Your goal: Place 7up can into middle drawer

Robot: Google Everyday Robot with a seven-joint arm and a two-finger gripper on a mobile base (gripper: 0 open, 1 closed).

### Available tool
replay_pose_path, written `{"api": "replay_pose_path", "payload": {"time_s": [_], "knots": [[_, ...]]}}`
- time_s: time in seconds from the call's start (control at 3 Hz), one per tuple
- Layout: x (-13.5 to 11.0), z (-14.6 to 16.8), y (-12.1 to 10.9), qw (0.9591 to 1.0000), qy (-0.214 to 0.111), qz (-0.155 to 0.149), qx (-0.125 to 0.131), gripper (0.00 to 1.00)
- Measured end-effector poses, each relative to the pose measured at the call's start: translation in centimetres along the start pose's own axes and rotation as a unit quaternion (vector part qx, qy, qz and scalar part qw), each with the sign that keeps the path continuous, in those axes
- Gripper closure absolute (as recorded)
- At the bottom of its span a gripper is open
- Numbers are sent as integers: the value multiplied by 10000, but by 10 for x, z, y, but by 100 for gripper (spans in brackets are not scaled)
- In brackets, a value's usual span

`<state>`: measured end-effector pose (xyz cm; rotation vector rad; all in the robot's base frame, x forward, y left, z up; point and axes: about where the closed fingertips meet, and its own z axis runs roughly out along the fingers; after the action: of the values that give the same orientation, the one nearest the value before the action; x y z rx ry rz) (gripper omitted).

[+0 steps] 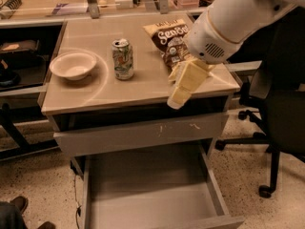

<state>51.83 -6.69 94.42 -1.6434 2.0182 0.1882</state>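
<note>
The 7up can (123, 59) stands upright on the tan tabletop (105, 92), green and white with a silver top, between a white bowl and a crisp bag. My gripper (182, 86), pale cream on a white arm, hangs over the table's front right edge, to the right of the can and well apart from it. It holds nothing that I can see. The middle drawer (147, 190) is pulled out below, a deep grey tray with a bare flat floor.
A white bowl (73, 65) sits left of the can. A dark crisp bag (170, 38) lies behind the gripper. A grey drawer front with pale scratches (143, 133) sits above the open drawer. A black office chair (281, 104) stands right. A shoe (19, 204) shows bottom left.
</note>
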Motion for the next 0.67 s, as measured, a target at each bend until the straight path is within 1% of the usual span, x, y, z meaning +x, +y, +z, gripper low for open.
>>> {"api": "replay_pose_path", "payload": {"time_s": [0.33,0.67], "knots": [[-8,18,-44,9981,-293,378,387,0],[-16,36,-82,9957,-450,588,557,0]]}}
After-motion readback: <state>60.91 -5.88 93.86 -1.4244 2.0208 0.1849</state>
